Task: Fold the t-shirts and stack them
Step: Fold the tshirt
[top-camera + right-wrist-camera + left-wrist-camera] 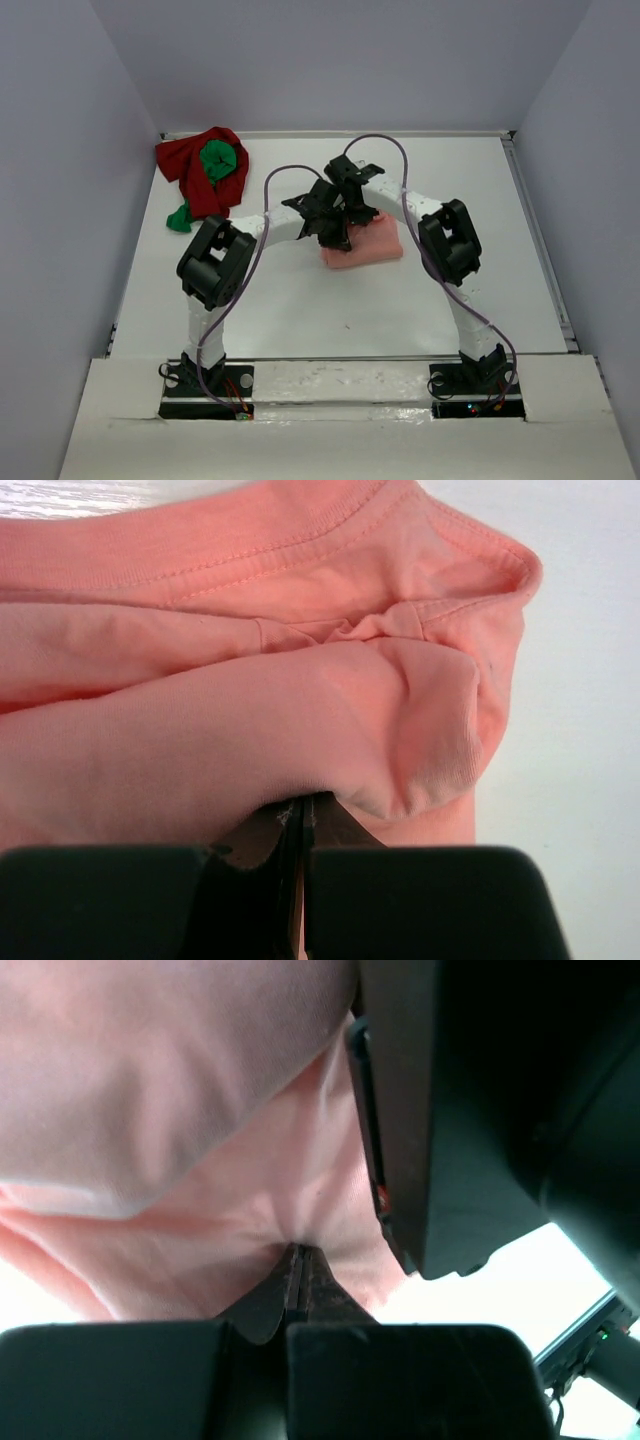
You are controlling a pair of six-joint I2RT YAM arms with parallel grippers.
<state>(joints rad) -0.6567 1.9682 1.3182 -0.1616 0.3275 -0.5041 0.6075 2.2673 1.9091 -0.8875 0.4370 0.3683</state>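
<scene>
Top and wrist views, shirt-folding table (pixel 330 310). The salmon-pink t-shirt (pixel 372 246) lies bunched at mid-table beneath both converging arms. The left gripper (pixel 297 1253) has its jaws pressed together, pinching a puckered point of the pink cloth. The right gripper (pixel 302 805) is likewise closed, its tips tucked under a rolled fold near the stitched collar, a sliver of pink caught between them. The dark red t-shirt (pixel 195 170) sits crumpled in the far left corner, the bright green t-shirt (pixel 218 160) tangled within it

Folded salmon-pink t-shirt (pixel 250 710) (stitched hem uppermost) between tightly closed fingers (pixel 255 842).
</scene>
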